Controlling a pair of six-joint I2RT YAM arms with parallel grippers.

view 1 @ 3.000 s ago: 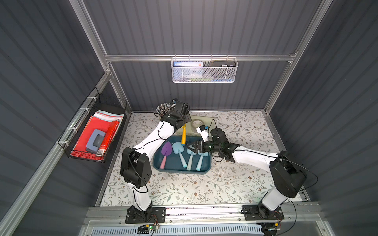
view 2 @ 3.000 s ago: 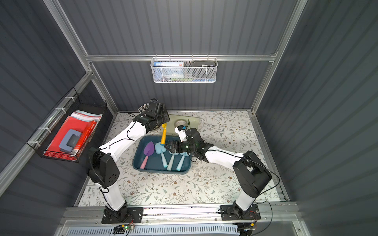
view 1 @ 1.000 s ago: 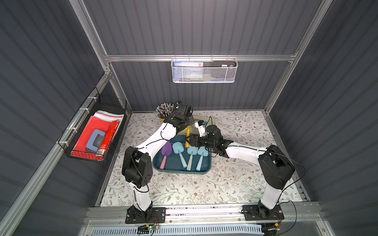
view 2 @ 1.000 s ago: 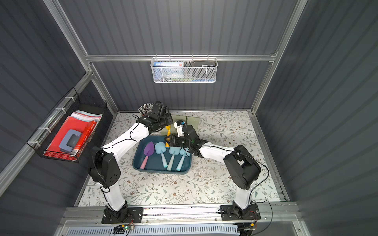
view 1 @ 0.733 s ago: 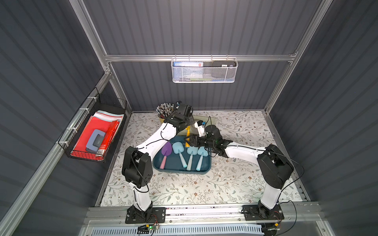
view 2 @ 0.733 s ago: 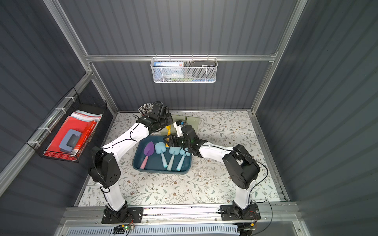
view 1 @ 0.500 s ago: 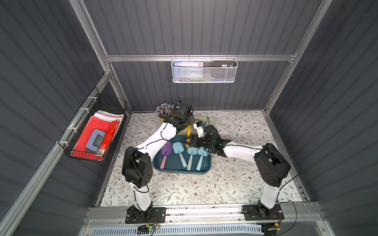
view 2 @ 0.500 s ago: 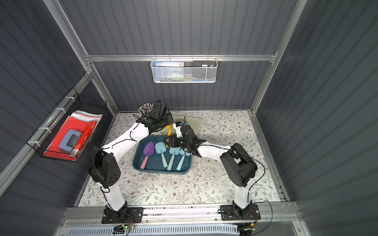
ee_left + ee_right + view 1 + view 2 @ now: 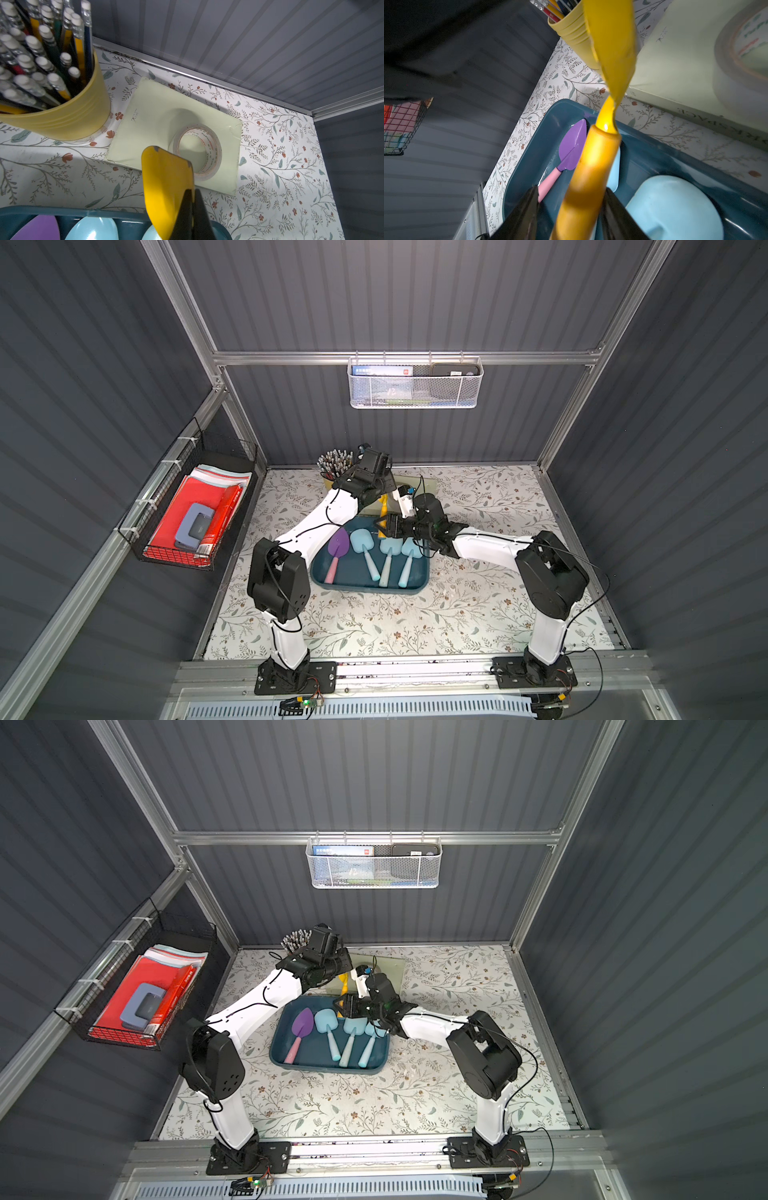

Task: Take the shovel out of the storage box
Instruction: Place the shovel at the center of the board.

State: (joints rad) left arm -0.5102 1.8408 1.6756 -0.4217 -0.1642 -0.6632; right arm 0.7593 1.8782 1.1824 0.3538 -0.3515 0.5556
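A yellow shovel [image 9: 383, 506] [image 9: 343, 979] hangs above the far edge of the teal storage box [image 9: 370, 591] [image 9: 328, 1069]. My left gripper [image 9: 192, 191] is shut on one edge of its blade [image 9: 166, 187]. My right gripper [image 9: 570, 190] [image 9: 381, 527] straddles the shovel's handle [image 9: 587, 176]. One finger touches the handle and a gap shows at the other finger. Lying in the box are a purple shovel with a pink handle [image 9: 337, 541] [image 9: 572, 149] and three light blue shovels [image 9: 361, 541].
A yellow cup of pencils [image 9: 68, 118] [image 9: 332, 464] stands just behind the box. A tape roll [image 9: 199, 149] sits on a pale green pad [image 9: 158, 116] beside it. A white mesh basket [image 9: 415, 383] hangs on the back wall, a black wire basket [image 9: 195, 514] on the left wall.
My right gripper has moved left along the box's far edge to the yellow shovel's handle, and its jaws have narrowed round it. The left arm still holds the blade, slightly lower than before.
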